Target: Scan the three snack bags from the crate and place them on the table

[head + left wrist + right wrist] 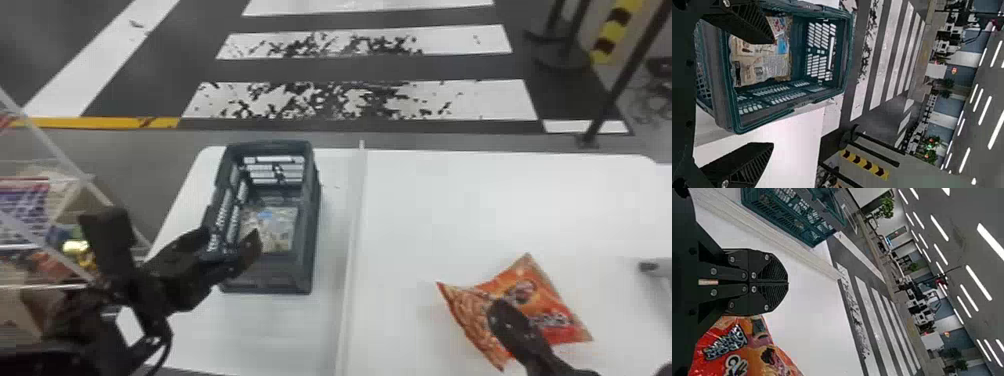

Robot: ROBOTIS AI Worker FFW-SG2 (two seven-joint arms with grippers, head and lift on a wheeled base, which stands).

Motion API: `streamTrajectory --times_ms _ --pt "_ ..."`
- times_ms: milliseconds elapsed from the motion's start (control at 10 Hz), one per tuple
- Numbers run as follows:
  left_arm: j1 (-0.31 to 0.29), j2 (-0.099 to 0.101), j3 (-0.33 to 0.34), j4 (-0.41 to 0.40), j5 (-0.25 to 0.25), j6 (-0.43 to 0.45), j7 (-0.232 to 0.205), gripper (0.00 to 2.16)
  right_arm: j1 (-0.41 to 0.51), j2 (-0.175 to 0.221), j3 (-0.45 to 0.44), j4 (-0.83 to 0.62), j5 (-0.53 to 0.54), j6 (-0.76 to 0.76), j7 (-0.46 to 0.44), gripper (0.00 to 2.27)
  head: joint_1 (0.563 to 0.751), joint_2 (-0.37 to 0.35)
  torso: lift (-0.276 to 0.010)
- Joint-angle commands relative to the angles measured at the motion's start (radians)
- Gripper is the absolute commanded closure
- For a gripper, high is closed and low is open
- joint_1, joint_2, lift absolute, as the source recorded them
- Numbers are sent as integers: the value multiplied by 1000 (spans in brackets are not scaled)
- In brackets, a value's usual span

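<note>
The indoor scene is brightly lit. Long white ceiling lights (978,282) glow overhead in both wrist views. The pale surface (450,210) is evenly lit in the head view and glares almost pure white in the left wrist view. The dark crate (311,220) stands out against it in strong contrast.

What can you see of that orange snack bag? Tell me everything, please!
The orange bag lies on the white table, right of the crate. It looks like thin, glossy plastic, orange and red, with lettering, pictures and brown snack pieces, printed or showing through. It looks puffed and unopened, with pointed corners. The right hand covers part of it; I can't tell whether they touch.
</note>
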Motion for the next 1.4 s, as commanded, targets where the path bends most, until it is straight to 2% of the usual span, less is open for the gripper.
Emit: streamTrajectory --times_ms 0,100,400,600,900,1100,1200,1300 --pt "19 0 26 29 26 -65 -11 70 -4 -2 28 25 -5 40 4 2020 695 226 -36" --pt "30 0 35 37 34 -96 -23 70 -17 -2 47 56 -8 68 10 2020 695 246 -36" --pt "41 2 61 38 41 -96 -55 70 -85 4 81 176 -20 71 3 2020 695 333 -36" --pt "47 3 63 37 43 -96 -63 70 -103 7 55 206 -28 65 -23 2020 695 332 -36" --pt "47 3 61 32 48 -96 -71 70 -99 10 -45 209 -80 46 -33 2020 695 268 -36" --pt "50 3 66 29 51 -96 -75 70 -105 16 -111 206 -96 40 -46 2020 695 178 -36" --pt "54 3 75 21 55 -96 -82 70 -106 18 -144 199 -103 40 -45 2020 695 159 -36" --pt "59 3 81 17 60 -96 -82 70 -68 16 -170 150 -131 43 -31 2020 695 125 -36"
